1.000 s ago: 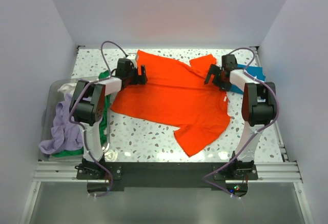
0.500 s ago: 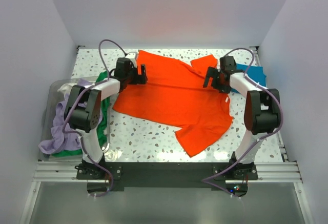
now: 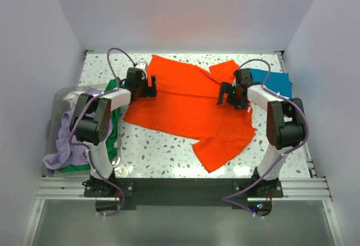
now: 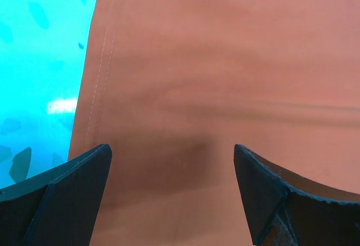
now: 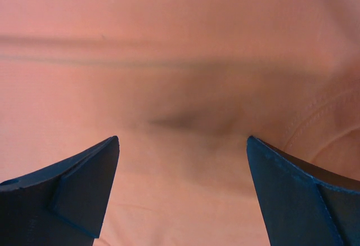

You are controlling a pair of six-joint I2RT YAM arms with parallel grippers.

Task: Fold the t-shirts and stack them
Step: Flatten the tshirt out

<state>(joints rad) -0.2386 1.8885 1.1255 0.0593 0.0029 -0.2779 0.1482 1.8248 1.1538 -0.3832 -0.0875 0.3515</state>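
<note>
A bright orange t-shirt (image 3: 185,105) lies spread across the speckled table (image 3: 152,150). My left gripper (image 3: 151,85) is open, low over the shirt's left edge; the left wrist view shows orange cloth (image 4: 225,77) between the wide-apart fingers, with the hem at the left. My right gripper (image 3: 226,95) is open over the shirt near its collar; orange cloth (image 5: 180,60) fills the right wrist view. A teal-blue t-shirt (image 3: 273,80) lies at the back right, partly behind the right arm. Green (image 3: 115,122), lavender (image 3: 67,144) and whitish (image 3: 73,95) tees are heaped at the left.
A clear plastic bin (image 3: 56,102) at the table's left edge holds the heap of tees. White walls close the table on three sides. The arm bases stand on a black rail (image 3: 180,189) at the near edge.
The right gripper has moved left and nearer, from the shirt's right edge onto the cloth by the collar. The left gripper has shifted slightly. The shirt lies almost as before.
</note>
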